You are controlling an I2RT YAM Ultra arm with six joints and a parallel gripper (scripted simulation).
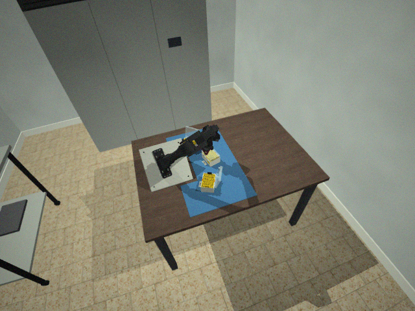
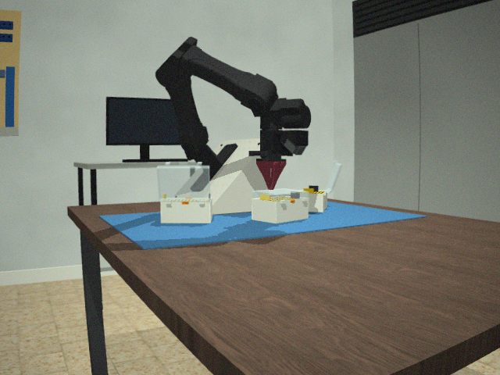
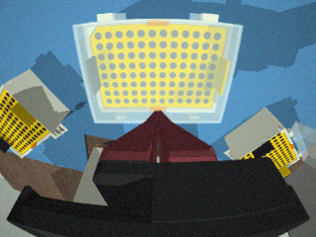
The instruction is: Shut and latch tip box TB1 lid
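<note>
Touching middle box lid (image 3: pixel 157 69): closed fingertips

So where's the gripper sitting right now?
In the exterior view the gripper, shut and empty, points straight down onto the lowered clear lid of the middle tip box, between the two open-lidded boxes on the blue mat.

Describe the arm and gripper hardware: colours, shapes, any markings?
One arm of matte black, chunky rounded links, with a small yellow marking near the wrist. It is bolted by a black foot plate to a pale grey base plate. The gripper has a boxy black body and dark red fingers tapering into a wedge. No loose cables are visible.
</note>
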